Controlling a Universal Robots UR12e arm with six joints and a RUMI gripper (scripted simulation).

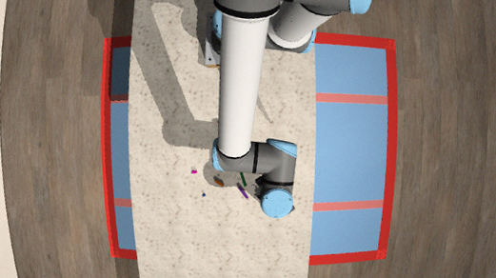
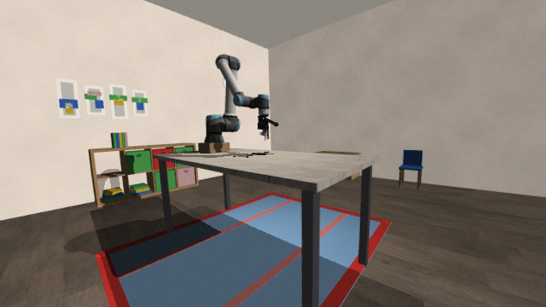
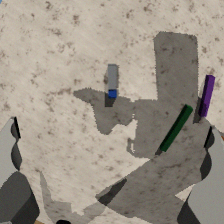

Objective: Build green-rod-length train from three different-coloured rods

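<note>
In the wrist view a short grey rod (image 3: 113,77) lies flat with a small blue rod (image 3: 112,93) touching its near end, in one line. The dark green rod (image 3: 173,129) lies slanted to the right, and a purple rod (image 3: 206,95) lies just beyond it. My gripper (image 3: 113,124) is open and empty, well above the table, its fingers at the lower corners of the view. In the overhead view the green rod (image 1: 243,179) and purple rod (image 1: 242,190) lie beside the wrist, which hides the gripper. An orange rod (image 1: 218,181), a magenta rod (image 1: 194,170) and another blue rod (image 1: 203,195) lie to the left.
The arm's forearm (image 1: 238,85) stretches over the table from its base at the far end. The side view shows the gripper (image 2: 265,133) hanging above the table top (image 2: 273,164). A blue and red mat lies under the table.
</note>
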